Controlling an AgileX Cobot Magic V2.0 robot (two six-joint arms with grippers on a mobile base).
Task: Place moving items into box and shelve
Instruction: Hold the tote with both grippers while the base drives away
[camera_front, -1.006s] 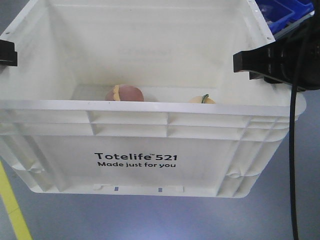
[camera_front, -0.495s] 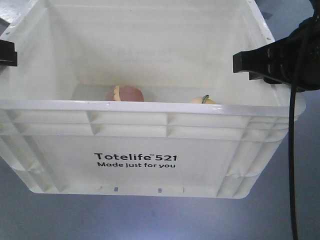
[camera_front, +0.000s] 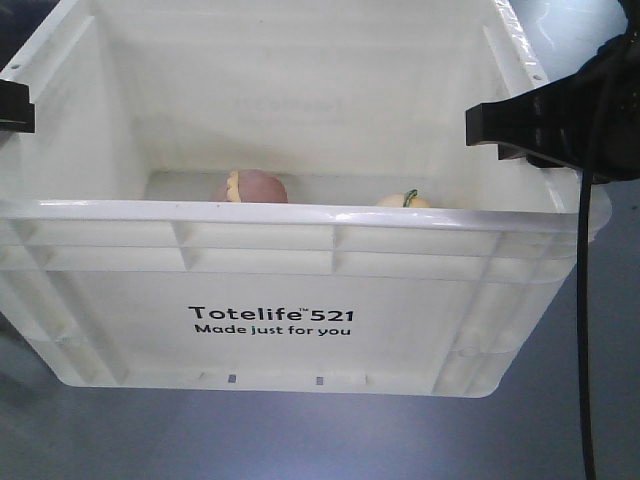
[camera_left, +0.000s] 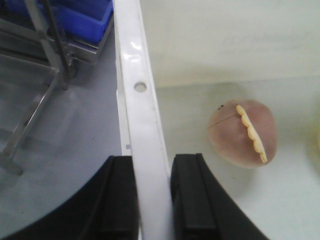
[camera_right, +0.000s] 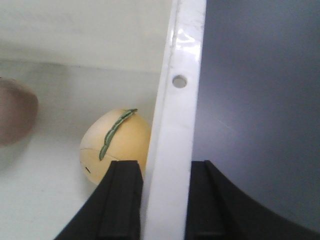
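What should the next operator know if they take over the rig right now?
Grippers: the left gripper is shut on the left rim of the box. The right gripper is shut on its right rim.
Things: the pink toy and the yellow toy lie on the box floor, apart from each other.
Done: both toys are loaded and the box is gripped on both sides.
Left: shelve the box. It is probably best to move both arms together so it stays level.
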